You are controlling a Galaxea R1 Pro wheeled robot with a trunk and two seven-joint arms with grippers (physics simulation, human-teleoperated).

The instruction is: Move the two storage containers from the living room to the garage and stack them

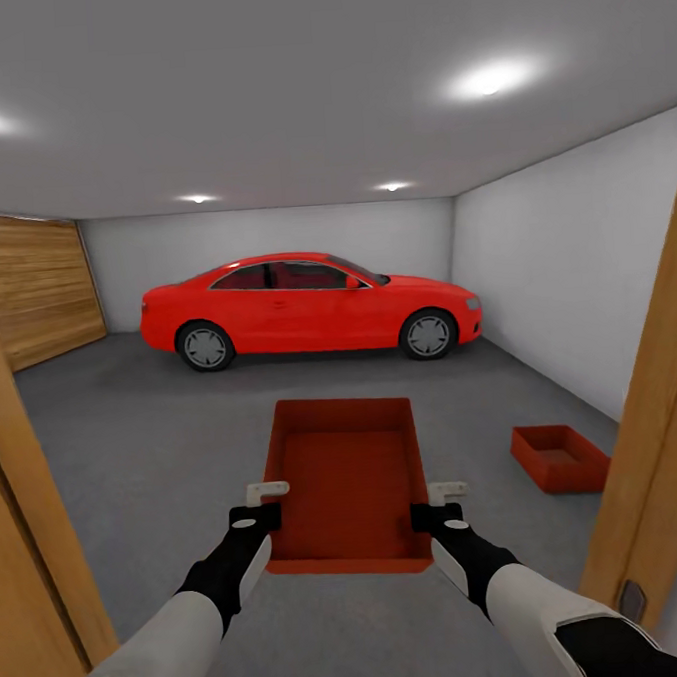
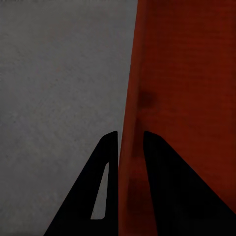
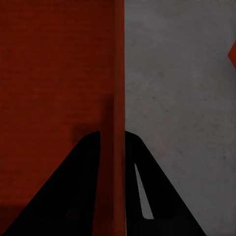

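Observation:
I hold one orange-red storage container [image 1: 347,483] in the air in front of me, at a doorway into the garage. My left gripper [image 1: 270,495] is shut on its left wall [image 2: 129,147], one finger on each side. On the opposite wall [image 3: 115,147] my right gripper [image 1: 443,494] is shut in the same way. The second storage container [image 1: 559,457] rests on the dark grey floor [image 1: 164,439] to the right, near the white side wall. A corner of it shows in the right wrist view [image 3: 232,54].
Wooden door frame posts stand close at the left [image 1: 29,518] and right [image 1: 654,419]. A red car [image 1: 312,308] is parked across the far end. A wooden slatted door [image 1: 35,287] covers the left wall. Open floor lies between me and the car.

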